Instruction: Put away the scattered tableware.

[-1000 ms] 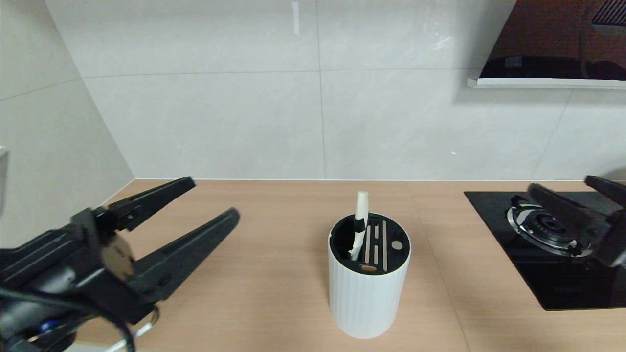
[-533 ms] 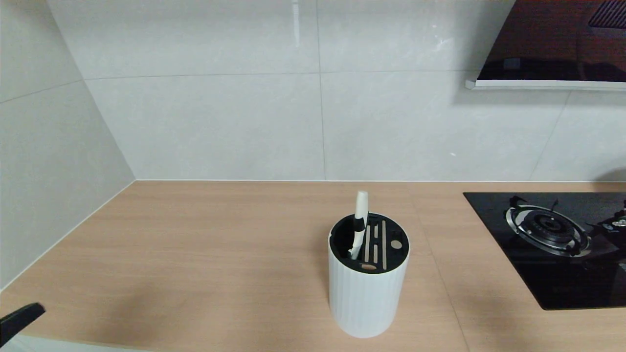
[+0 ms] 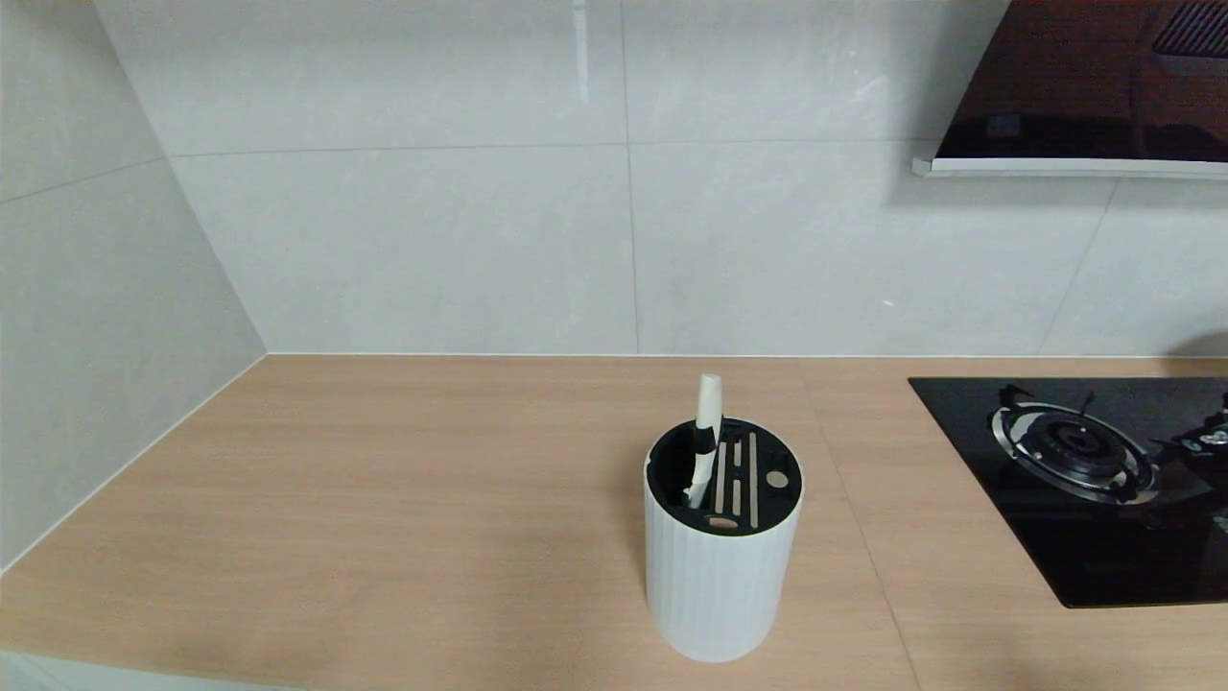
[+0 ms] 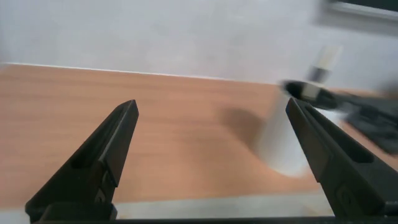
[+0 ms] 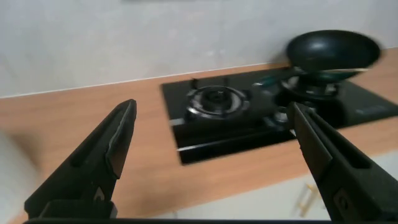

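A white ribbed cylindrical holder with a black slotted top stands on the wooden counter, right of centre. A white-handled utensil with a black band sticks up out of it, leaning slightly. In the left wrist view the holder sits beyond my left gripper, which is open with nothing between its fingers and hangs near the counter's front edge. My right gripper is open and empty too, facing the gas stove.
A black glass gas stove with a burner ring is set into the counter at the right, and a dark pan sits on its far burner. A range hood hangs above. Tiled walls close off the back and left.
Both arms have pulled back out of the head view: a second ago the left gripper was at the lower left and the right one over the stove. The holder and utensil have not moved.
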Robot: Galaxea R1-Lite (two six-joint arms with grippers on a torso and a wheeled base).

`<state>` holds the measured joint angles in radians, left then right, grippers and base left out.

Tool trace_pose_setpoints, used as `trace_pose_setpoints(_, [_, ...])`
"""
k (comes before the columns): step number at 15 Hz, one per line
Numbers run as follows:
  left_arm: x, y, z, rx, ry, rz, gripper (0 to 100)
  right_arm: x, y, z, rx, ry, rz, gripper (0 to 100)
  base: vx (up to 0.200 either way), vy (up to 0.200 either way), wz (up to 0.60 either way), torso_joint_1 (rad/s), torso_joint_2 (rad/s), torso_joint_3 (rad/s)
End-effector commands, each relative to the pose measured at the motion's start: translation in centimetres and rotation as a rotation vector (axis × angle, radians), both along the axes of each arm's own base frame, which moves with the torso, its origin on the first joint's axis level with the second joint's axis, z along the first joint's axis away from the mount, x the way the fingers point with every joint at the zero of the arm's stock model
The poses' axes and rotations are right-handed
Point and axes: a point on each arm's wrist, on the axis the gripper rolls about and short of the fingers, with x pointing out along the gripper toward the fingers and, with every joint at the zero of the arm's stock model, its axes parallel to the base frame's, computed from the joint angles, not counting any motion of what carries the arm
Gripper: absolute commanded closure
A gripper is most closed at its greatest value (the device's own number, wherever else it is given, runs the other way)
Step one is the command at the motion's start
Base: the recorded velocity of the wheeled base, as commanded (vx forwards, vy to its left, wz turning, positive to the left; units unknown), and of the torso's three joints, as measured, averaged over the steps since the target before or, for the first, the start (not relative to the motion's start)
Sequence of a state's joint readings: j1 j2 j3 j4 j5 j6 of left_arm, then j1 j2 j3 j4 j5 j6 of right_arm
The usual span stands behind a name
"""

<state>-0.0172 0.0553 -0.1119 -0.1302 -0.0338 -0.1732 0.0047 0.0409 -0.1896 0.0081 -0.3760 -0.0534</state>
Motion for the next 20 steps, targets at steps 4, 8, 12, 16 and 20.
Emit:
trace_pose_setpoints(4, [0.6, 0.3, -4.2, 0.132, 0.161, 0.193, 0, 1.4, 0.1, -4.6, 0.075, 0.062, 0.036, 0, 0.000, 0.000, 0.00, 0.000, 0.00, 0.000])
trace_pose_setpoints(8, [0.6, 0.1, -4.5, 0.195, 0.188, 0.138, 0, 1.5, 0.5, -4.7, 0.105, 0.067, 0.213, 0, 0.000, 0.000, 0.00, 0.000, 0.00, 0.000])
trace_pose_setpoints(12, [0.6, 0.1, -4.5, 0.158, 0.182, 0.125, 0, 1.5, 0.8, -5.1, 0.010, 0.135, 0.321, 0, 0.000, 0.000, 0.00, 0.000, 0.00, 0.000])
trace_pose_setpoints(16, [0.6, 0.1, -4.5, 0.156, 0.182, 0.124, 0, 1.5, 0.7, -5.1, 0.066, 0.120, 0.321, 0, 0.000, 0.000, 0.00, 0.000, 0.00, 0.000])
trace_pose_setpoints(20, [0.6, 0.1, -4.5, 0.156, 0.182, 0.124, 0, 1.5, 0.8, -5.1, 0.064, 0.121, 0.326, 0, 0.000, 0.000, 0.00, 0.000, 0.00, 0.000])
